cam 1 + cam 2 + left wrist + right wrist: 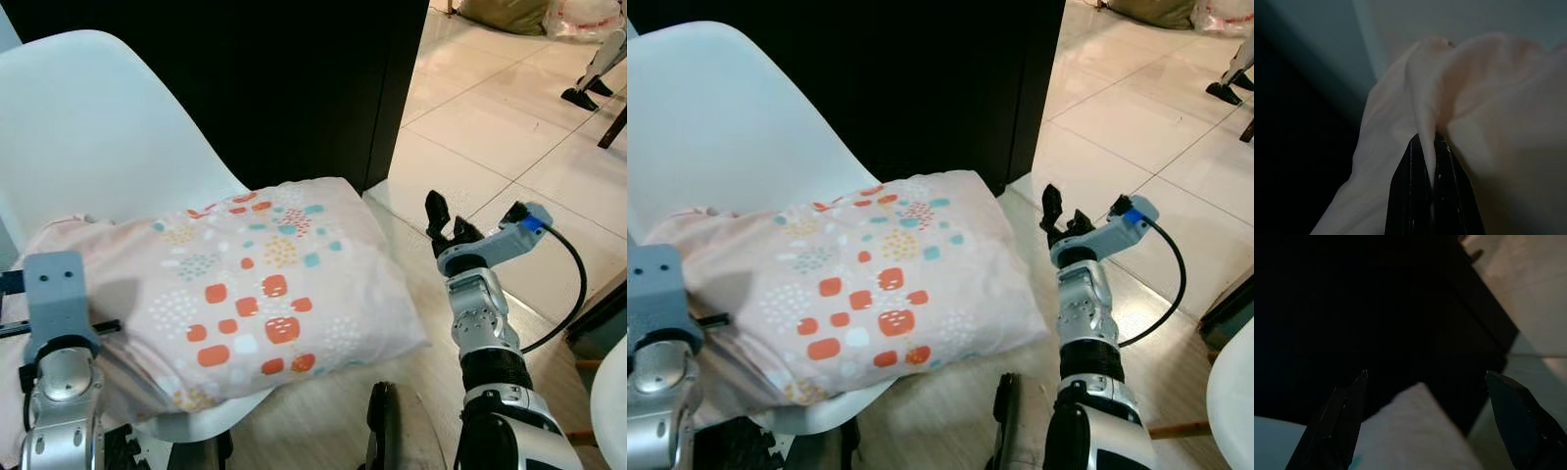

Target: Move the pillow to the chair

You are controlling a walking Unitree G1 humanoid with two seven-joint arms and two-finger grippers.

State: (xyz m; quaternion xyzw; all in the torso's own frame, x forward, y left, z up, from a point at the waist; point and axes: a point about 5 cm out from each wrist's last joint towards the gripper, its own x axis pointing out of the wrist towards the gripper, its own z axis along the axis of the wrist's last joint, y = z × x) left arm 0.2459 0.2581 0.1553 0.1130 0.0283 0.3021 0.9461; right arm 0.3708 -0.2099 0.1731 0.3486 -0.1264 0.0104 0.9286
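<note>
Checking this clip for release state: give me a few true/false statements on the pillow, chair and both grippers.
1. The pillow lies on the white chair. True.
2. The left gripper is open and clear of the pillow. False: it is shut on a fold of the pillow's fabric.
3. The right gripper is open, holding nothing. True.
4. The right gripper sits on top of the pillow. False: it is beside the pillow, over the floor.

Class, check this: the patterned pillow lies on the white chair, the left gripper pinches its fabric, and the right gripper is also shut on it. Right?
Not quite. The right gripper is open beside the pillow, as the right wrist view shows. The pillow lies on the chair, and the left gripper pinches its fabric.
</note>
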